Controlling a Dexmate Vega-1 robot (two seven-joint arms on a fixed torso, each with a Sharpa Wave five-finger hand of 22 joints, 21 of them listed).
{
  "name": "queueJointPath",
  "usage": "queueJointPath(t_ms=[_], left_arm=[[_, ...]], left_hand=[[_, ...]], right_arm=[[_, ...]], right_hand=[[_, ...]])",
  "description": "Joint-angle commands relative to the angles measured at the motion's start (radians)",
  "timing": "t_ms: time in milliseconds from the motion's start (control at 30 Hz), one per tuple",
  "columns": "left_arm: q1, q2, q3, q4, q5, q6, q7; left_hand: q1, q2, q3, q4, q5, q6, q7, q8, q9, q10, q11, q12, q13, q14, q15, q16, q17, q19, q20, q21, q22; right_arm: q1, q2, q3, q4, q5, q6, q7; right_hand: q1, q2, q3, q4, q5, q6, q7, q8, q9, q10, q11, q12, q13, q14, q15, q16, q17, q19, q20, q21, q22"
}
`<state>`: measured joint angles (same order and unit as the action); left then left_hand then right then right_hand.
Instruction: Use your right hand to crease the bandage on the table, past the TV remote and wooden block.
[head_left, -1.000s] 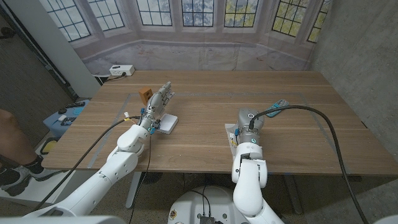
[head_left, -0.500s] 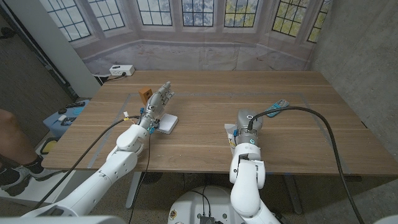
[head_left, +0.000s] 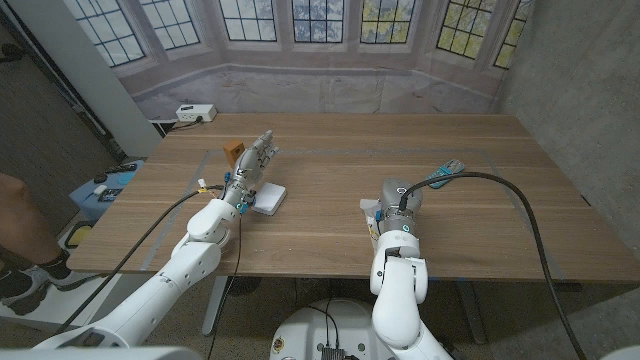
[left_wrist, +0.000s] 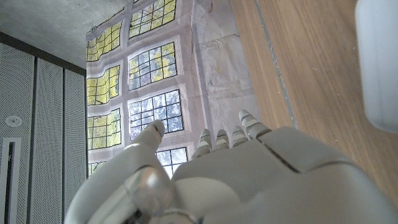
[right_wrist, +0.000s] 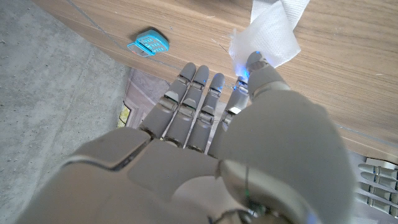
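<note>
A white bandage (right_wrist: 273, 28) lies crumpled on the wooden table (head_left: 330, 170), and its edge peeks out at my right hand's left side (head_left: 369, 210). My right hand (head_left: 399, 196) sits over it with thumb and forefinger nearly closed and the bandage gripped. In the right wrist view the thumb tip (right_wrist: 255, 62) touches the bandage's edge. On the table's left, a small wooden block (head_left: 234, 152) stands behind a white flat remote-like slab (head_left: 268, 198). My left hand (head_left: 251, 168) stands beside them, fingers straight and empty.
A small blue object (head_left: 451, 166) lies on the table beyond my right hand, also in the right wrist view (right_wrist: 148, 42). A white power strip (head_left: 194, 113) sits past the far left edge. A person's leg (head_left: 20, 215) is at the left edge.
My right hand has edged slightly to the left over the bandage, which shifted a little with it. The left hand has stayed put.
</note>
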<state>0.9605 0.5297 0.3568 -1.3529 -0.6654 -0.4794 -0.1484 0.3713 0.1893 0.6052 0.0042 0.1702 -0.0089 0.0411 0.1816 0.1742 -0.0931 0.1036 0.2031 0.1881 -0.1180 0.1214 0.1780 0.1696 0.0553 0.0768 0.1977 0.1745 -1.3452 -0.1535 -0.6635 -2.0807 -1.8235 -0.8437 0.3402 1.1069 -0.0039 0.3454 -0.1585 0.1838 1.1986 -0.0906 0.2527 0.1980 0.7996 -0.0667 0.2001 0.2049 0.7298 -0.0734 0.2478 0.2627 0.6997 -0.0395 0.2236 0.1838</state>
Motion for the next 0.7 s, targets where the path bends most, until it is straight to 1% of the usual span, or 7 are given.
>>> queueJointPath(t_ms=[33,367,500,700], left_arm=[[-0.004,-0.01,0.01,-0.006,0.021,0.008,0.027],[-0.016,-0.022,0.023,-0.008,0.035,0.015,0.041],[-0.02,-0.023,0.027,-0.007,0.038,0.019,0.041],[-0.03,-0.027,0.03,0.004,0.036,0.018,0.034]], left_hand=[[0.01,-0.004,-0.002,-0.001,0.006,0.005,0.004,0.004,0.005,-0.006,0.006,0.003,0.002,-0.004,0.004,0.002,0.002,-0.007,0.007,0.001,0.002],[0.011,-0.004,-0.002,-0.001,0.006,0.006,0.004,0.004,0.006,-0.005,0.007,0.004,0.002,-0.004,0.004,0.002,0.002,-0.007,0.006,0.001,0.002],[0.011,-0.004,-0.002,-0.001,0.006,0.007,0.004,0.004,0.006,-0.005,0.007,0.003,0.002,-0.003,0.005,0.003,0.002,-0.007,0.007,0.001,0.002],[0.012,-0.004,-0.003,-0.001,0.006,0.006,0.003,0.004,0.006,-0.005,0.007,0.003,0.002,-0.003,0.005,0.003,0.002,-0.007,0.006,0.001,0.002]], right_arm=[[-0.005,-0.032,0.016,-0.025,0.05,-0.001,0.017],[-0.016,-0.048,0.03,-0.06,0.104,-0.011,0.051],[-0.018,-0.047,0.034,-0.075,0.133,-0.018,0.058],[-0.015,-0.047,0.029,-0.092,0.14,-0.026,0.086]], right_hand=[[0.0,0.004,0.005,-0.002,0.0,0.005,0.002,0.006,0.002,0.002,-0.002,0.001,0.002,0.008,-0.087,0.005,0.002,0.008,-0.001,0.004,0.002],[-0.002,0.005,0.005,-0.001,0.0,-0.002,0.0,0.003,0.002,-0.006,-0.004,-0.002,0.003,0.008,-0.087,0.006,0.003,0.009,0.001,0.004,0.002],[-0.004,0.005,0.005,0.0,0.0,-0.009,0.001,0.0,0.003,-0.007,-0.003,-0.003,0.003,0.006,-0.086,0.004,0.002,0.009,0.002,0.004,0.002],[-0.009,0.007,0.006,0.003,0.0,-0.023,0.0,-0.006,0.004,-0.015,0.001,-0.005,0.003,0.003,-0.086,0.002,0.002,0.008,0.005,0.004,0.002]])
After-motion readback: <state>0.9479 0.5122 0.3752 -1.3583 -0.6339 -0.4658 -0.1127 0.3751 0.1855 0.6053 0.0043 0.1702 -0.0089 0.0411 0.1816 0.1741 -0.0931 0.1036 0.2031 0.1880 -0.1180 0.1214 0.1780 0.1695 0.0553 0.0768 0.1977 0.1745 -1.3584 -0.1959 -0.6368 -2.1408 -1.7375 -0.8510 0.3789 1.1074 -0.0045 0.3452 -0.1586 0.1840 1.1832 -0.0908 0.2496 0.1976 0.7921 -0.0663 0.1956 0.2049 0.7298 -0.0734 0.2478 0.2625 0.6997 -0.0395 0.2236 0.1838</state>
